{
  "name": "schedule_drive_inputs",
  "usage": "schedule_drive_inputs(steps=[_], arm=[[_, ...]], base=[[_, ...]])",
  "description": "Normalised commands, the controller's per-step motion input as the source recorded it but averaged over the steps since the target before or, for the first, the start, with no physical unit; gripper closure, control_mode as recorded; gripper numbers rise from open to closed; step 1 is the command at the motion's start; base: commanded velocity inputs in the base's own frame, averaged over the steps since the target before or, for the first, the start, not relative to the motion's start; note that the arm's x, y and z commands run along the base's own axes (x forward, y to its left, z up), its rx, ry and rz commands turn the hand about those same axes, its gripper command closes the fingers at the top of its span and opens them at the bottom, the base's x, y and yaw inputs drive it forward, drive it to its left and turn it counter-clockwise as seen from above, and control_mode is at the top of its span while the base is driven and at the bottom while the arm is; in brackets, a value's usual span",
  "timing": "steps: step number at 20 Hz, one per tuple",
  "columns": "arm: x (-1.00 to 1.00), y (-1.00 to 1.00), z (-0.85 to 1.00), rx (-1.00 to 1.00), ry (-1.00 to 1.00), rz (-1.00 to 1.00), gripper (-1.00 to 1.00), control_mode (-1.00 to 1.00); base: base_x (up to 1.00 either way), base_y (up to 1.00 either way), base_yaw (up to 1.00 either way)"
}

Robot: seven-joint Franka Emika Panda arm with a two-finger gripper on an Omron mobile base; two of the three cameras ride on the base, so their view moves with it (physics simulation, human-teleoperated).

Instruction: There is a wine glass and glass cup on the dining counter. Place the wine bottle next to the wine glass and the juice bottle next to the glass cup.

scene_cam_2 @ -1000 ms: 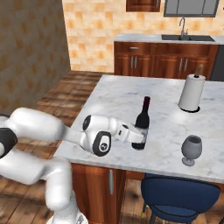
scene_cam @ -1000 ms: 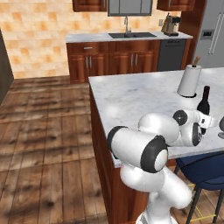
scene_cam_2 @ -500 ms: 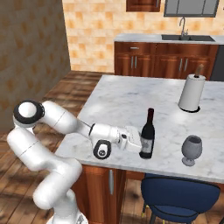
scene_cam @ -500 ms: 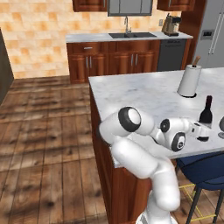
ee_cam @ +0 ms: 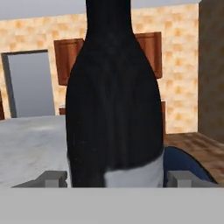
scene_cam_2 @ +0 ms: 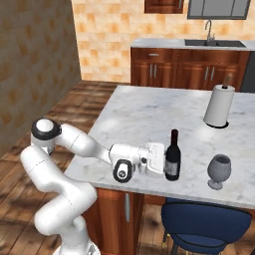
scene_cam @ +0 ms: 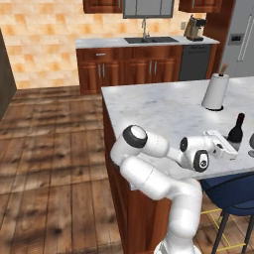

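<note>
The wine bottle [scene_cam_2: 173, 157], tall and nearly black with a pale label, stands upright near the front edge of the dining counter [scene_cam_2: 149, 114]. My gripper [scene_cam_2: 168, 167] reaches in level from the left and is shut on the wine bottle's lower body. In the hand view the wine bottle [ee_cam: 114, 100] sits between the two fingertips [ee_cam: 52, 178]. The smoky-grey wine glass [scene_cam_2: 219, 170] stands on the counter a short way to the bottle's right, apart from it. From the left base view, the wine bottle [scene_cam: 236, 130] is by my gripper [scene_cam: 230, 146]. The juice bottle and the glass cup are out of view.
A white paper towel roll [scene_cam_2: 219, 105] stands farther back on the counter. A blue stool [scene_cam_2: 204, 224] sits below the counter's front edge under the bottle and glass. A sink counter [scene_cam: 144, 42] runs along the tiled back wall.
My gripper has carried the wine bottle to the right and toward the counter's front edge, closer to the wine glass. The arm has stretched out lower along the counter.
</note>
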Motion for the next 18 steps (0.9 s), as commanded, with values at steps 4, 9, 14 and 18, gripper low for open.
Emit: schedule_drive_inputs(steps=[4,9,14,18], arm=[[0.0,-0.31,0.1,0.01,-0.18,-0.06,1.0,-1.0],[0.0,-0.07,-0.29,0.02,-0.02,-0.08,1.0,-1.0],[0.0,0.0,-0.67,0.0,0.0,-0.12,1.0,-1.0],[-0.11,-0.02,-0.18,0.0,-0.01,-0.13,-1.0,-1.0]], base=[[0.0,0.0,0.0],[0.0,0.0,0.0],[0.0,0.0,0.0],[0.0,0.0,0.0]])
